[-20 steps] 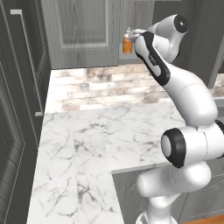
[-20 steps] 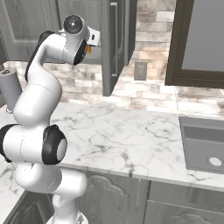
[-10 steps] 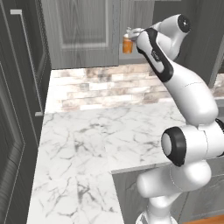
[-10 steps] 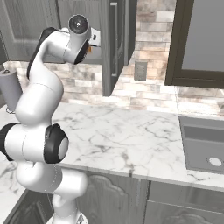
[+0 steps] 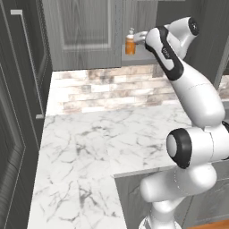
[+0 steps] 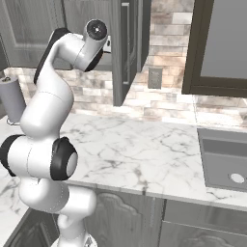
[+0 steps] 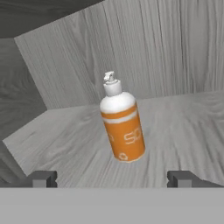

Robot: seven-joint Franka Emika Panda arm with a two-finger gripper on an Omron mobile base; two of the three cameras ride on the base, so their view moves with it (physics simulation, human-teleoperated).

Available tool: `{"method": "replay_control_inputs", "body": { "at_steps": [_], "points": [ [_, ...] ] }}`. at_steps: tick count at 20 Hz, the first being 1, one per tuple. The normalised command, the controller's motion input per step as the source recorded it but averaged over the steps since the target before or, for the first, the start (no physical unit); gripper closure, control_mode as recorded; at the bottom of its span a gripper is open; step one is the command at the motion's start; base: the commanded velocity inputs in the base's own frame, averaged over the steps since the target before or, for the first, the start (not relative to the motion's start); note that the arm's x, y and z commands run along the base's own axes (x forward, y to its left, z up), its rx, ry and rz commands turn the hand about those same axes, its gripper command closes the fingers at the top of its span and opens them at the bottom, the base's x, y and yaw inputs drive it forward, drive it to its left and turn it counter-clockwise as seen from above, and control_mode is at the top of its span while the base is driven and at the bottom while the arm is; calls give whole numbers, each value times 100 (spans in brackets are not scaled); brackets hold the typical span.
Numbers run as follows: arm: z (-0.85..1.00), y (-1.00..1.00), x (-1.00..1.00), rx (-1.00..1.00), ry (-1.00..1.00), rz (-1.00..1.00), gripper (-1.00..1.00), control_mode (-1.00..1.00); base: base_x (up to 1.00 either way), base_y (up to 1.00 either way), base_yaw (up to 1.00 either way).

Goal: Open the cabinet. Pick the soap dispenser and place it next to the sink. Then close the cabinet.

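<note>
Reaching up and forward from the base, the white arm bends at its elbow and puts the gripper point(image 7: 112, 179) inside the cabinet point(image 5: 85, 27), level with the grey shelf point(image 7: 175, 127). Its fingertips point(image 7: 41, 178) stand wide apart, holding nothing, with the soap dispenser point(image 7: 121, 124) between and beyond them, apart from both. An open cabinet door point(image 6: 126, 48) hangs edge-on beside the arm. Below lie the marble countertop point(image 5: 89, 152), a brick backsplash point(image 5: 107, 89) and, off to the right, the sink point(image 6: 224, 159). The orange bottle stands upright on the shelf, long axis vertical, white pump top uppermost, its nozzle toward the left
</note>
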Motion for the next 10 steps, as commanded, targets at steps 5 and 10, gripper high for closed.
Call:
{"method": "replay_control_inputs", "body": {
  "at_steps": [5,10],
  "points": [
    [-2,0,0,0,0,7,-100,-100,0,0,0],
    [0,7,17,0,0,1,-100,-100,0,0,0]
  ]
}}
